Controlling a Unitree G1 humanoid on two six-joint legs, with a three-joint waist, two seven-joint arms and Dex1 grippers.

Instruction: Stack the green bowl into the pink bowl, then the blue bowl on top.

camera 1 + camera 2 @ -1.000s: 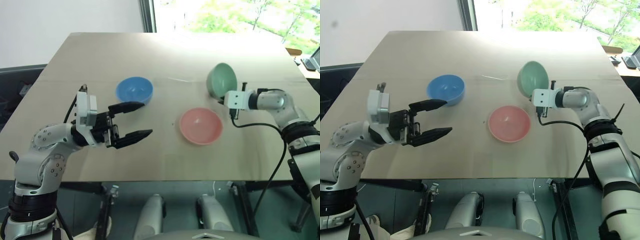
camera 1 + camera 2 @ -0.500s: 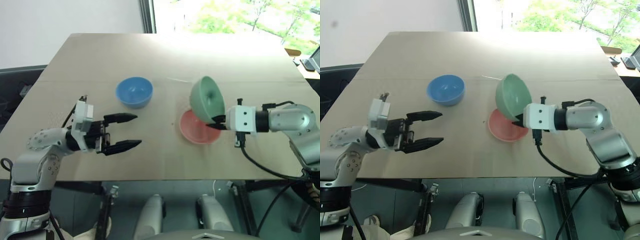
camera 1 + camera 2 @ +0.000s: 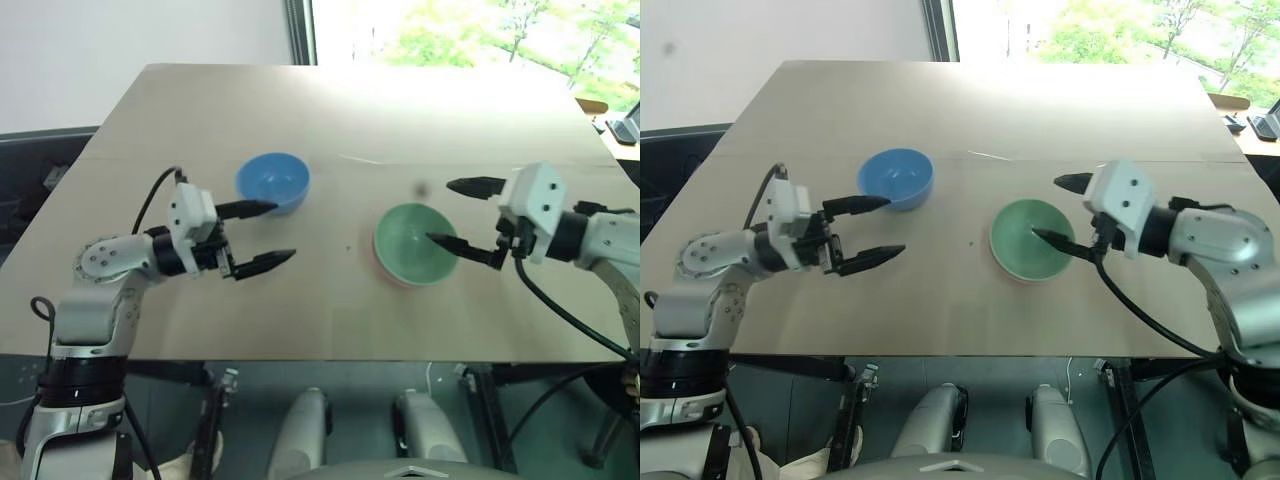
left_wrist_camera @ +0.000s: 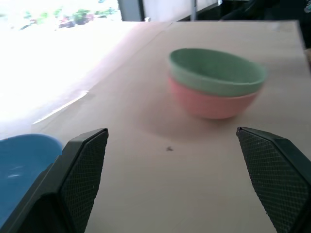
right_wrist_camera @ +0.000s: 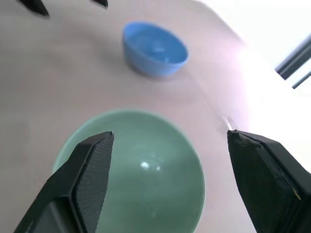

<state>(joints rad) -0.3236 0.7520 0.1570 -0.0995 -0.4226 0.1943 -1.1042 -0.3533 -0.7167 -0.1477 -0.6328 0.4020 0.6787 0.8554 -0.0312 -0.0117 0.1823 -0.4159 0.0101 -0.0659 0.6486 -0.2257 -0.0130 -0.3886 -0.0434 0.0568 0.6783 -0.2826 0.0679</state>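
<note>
My left hand (image 3: 256,235) hangs over the counter (image 3: 330,110), fingers spread wide with nothing between them. One fingertip (image 3: 268,207) reaches toward the near side of the blue bowl (image 3: 272,182); whether it touches I cannot tell. That bowl sits upright on the left half of the counter, well apart from the other two.

Toward the right, the green bowl (image 3: 413,241) sits nested upright inside the pink bowl (image 4: 210,104), of which just a pink rim edge peeks out beneath from above; my left wrist view shows the pink wall plainly under the green one.

My right hand (image 3: 462,215) is beside that stack, at its right edge, fingers parted widely and gripping nothing. One finger (image 3: 456,246) pokes over the green rim, the other is off toward the far side, clear of the bowl.
</note>
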